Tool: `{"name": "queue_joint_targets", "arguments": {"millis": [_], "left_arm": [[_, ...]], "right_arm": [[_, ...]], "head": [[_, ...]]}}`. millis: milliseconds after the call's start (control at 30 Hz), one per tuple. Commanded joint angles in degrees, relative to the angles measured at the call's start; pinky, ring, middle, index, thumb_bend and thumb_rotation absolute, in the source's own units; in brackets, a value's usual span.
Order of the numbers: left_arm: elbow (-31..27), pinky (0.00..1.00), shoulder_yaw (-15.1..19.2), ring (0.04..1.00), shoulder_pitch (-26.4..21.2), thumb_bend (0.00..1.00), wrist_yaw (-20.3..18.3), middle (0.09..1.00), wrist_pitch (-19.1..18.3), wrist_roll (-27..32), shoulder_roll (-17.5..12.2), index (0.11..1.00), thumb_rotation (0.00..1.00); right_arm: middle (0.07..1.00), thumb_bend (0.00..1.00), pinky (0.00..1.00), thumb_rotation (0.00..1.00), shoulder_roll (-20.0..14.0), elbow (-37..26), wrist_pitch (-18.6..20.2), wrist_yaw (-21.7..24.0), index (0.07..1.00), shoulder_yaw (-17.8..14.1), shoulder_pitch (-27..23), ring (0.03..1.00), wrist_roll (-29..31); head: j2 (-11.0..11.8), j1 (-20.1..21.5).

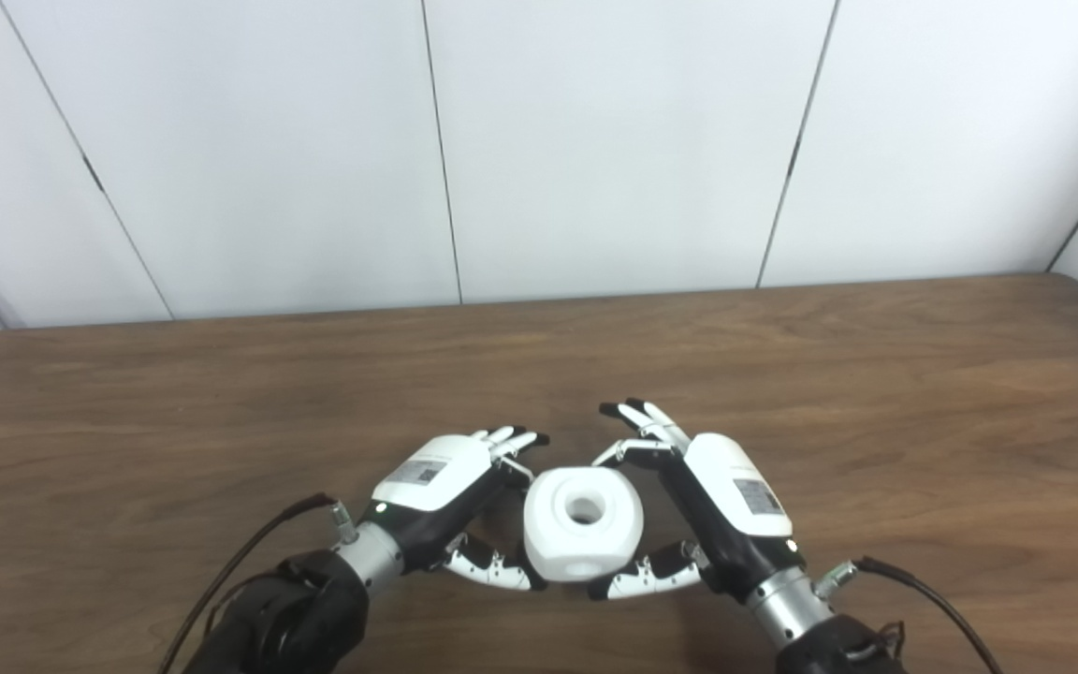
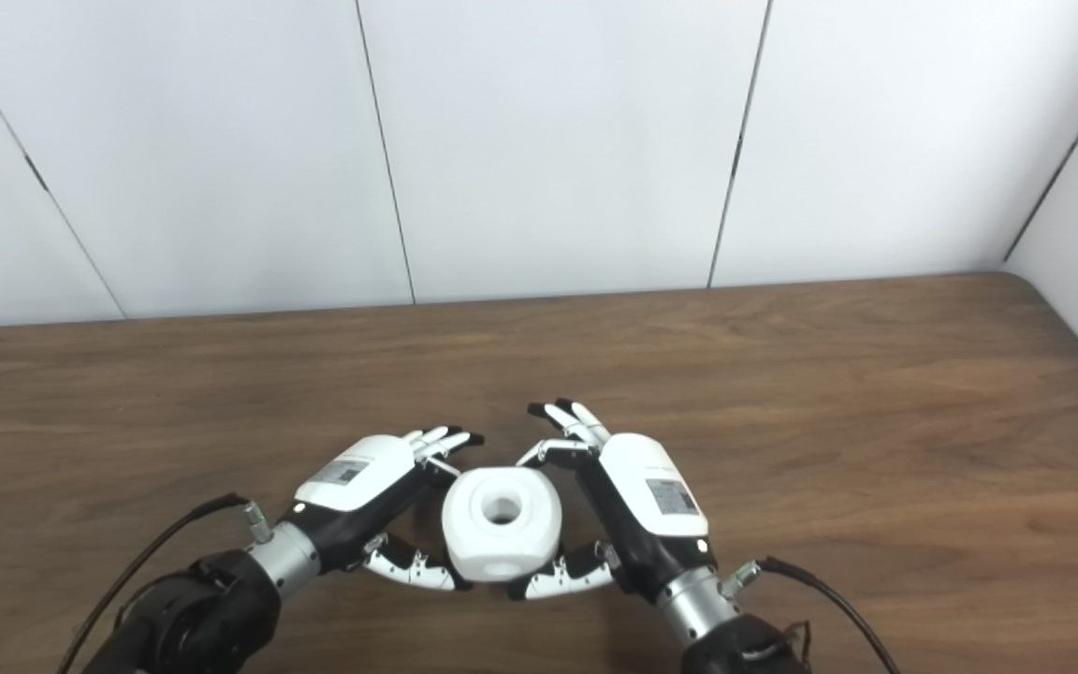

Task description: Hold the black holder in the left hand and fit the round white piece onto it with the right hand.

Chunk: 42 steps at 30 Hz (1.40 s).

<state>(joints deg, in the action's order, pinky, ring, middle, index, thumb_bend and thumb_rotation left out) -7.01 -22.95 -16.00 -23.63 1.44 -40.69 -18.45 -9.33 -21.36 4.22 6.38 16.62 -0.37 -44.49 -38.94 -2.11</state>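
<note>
White and rounded, with a hole through its top face and another on its near side, the round white piece sits in the left eye view low in the near middle of the brown wooden surface, between the two hands. The left hand flanks it on the left, its fingers spread past the piece's far-left edge and its thumb against the near-left side. The right hand mirrors it on the right, fingers fanned apart beyond the far-right edge, thumb reaching the near-right side. Whether either hand actually grips the piece I cannot tell. Plain white wall panels stand behind.

From the right eye view the same piece lies cradled between the left hand and right hand, thumbs close under its near edge, fingers splayed. No black holder shows in either view.
</note>
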Motion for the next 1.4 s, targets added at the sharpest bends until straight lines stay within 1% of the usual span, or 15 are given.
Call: {"name": "queue_joint_targets", "arguments": {"millis": [0,100,500,867,1067,1367], "left_arm": [[-1.54,1.0,0.84,1.0,-0.87,0.52,1.13,0.958,0.65,0.36,-0.29,0.481,0.05],[-1.6,1.0,0.87,1.0,-0.81,0.52,1.1,0.957,0.55,0.3,-0.24,0.481,0.05],[-1.91,1.0,1.08,1.0,-0.53,0.52,1.0,0.954,0.58,0.44,-0.2,0.48,0.05],[-2.46,1.0,0.44,1.0,-0.7,0.52,0.16,0.967,0.76,-0.49,-0.83,0.481,0.05],[-2.47,1.0,0.47,1.0,-0.61,0.52,0.24,0.968,0.68,-0.48,-0.76,0.481,0.05],[-2.4,1.0,0.47,1.0,-0.54,0.52,0.26,0.967,0.62,-0.48,-0.65,0.481,0.05]], "right_arm": [[0.918,0.51,0.88,0.14,-0.48,-1.96,-1.77,-0.43,0.48,0.13,0.12,0.968,-0.45],[0.916,0.51,0.9,0.14,-0.84,-2.61,-2.04,0.15,0.48,0.12,0.85,0.971,0.0],[0.904,0.51,0.91,0.14,-1.95,-2.96,-2.14,0.55,0.48,0.16,2.04,0.963,0.31],[0.901,0.51,0.86,0.14,-1.24,-0.89,-2.35,-0.31,0.48,0.01,1.03,0.947,0.36],[0.904,0.51,0.83,0.13,-0.55,0.69,-2.6,-0.74,0.48,-0.21,-0.36,0.942,0.48],[0.9,0.51,0.8,0.13,0.01,2.4,-2.75,-1.42,0.479,-0.52,-1.44,0.933,0.98]], "head": [[-0.01,-0.02],[-0.13,-0.22],[-0.42,-0.29],[-0.49,-0.4],[-0.49,-0.39],[-0.47,-0.27]]}}
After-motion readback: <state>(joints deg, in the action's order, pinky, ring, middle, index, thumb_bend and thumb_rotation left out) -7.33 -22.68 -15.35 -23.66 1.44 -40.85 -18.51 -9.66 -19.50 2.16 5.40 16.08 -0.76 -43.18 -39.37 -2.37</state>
